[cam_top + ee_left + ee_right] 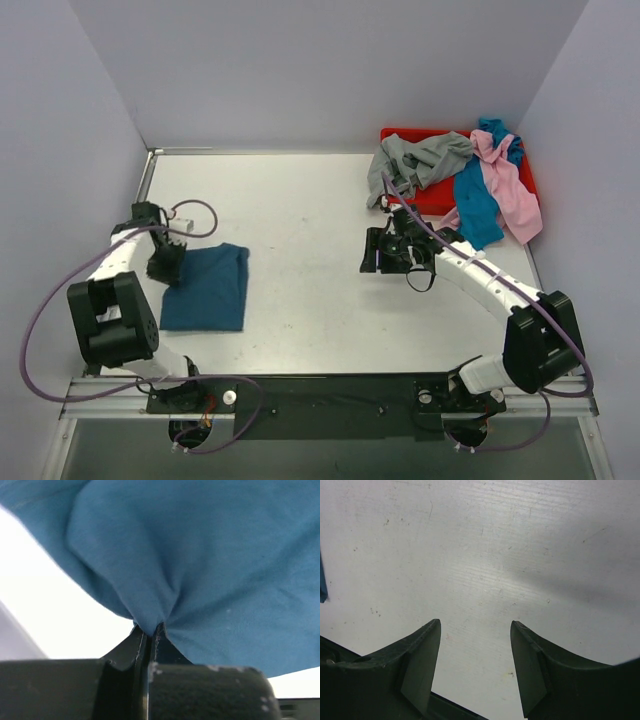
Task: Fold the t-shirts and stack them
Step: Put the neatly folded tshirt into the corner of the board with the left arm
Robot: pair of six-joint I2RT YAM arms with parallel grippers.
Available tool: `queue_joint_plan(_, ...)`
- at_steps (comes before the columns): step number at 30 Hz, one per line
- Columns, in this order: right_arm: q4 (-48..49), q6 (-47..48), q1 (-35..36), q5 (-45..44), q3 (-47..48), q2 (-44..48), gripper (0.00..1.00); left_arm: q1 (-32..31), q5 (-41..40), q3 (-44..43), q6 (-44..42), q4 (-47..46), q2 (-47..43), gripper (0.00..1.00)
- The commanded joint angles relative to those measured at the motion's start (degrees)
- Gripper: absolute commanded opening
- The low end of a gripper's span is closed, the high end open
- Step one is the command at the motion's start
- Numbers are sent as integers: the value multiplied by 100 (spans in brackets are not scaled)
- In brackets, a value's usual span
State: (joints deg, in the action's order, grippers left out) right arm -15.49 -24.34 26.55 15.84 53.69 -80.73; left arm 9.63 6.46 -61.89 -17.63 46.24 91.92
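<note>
Closest, the left gripper (150, 632) is clamped on an edge of the dark teal-blue t-shirt (208, 290), which is laid part-folded at the left of the table (300, 220). The right gripper (475, 624) is held apart over bare surface. A drag to the left appears to be in hand; next, the gripped edge must be released. Three other t-shirts (475, 205) are heaped at the red tray (395, 135).
</note>
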Motion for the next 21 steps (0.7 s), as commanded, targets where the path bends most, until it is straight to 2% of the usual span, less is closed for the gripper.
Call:
queue_joint_plan(1, -200, 227, -35, -107, 141, 198, 53, 347, -1647, 1028, -1839, 466, -867, 0)
queue_joint_plan(2, -235, 280, -35, -116, 176, 198, 53, 355, -1778, 1273, -1876, 369, -1138, 0)
queue_joint_plan(5, -323, 385, -35, -125, 264, 198, 53, 382, -2461, 1477, -1797, 185, -1185, 0)
queue_joint_plan(9, -420, 544, -44, -107, 326, 277, 53, 399, -3972, 2066, -2243, -1516, -1422, 0)
queue_joint_plan(11, -464, 623, -62, -72, 326, 321, 53, 417, -4361, 2251, -2464, -2081, -1457, 0)
queue_joint_plan(17, -622, 1001, -158, 95, 370, 356, 54, 443, -4381, 1996, -1499, -1338, -1133, 0)
queue_joint_plan(21, -684, 1150, -264, 104, 475, 348, 54, 566, -5170, 2557, -1568, -2142, -1141, 0)
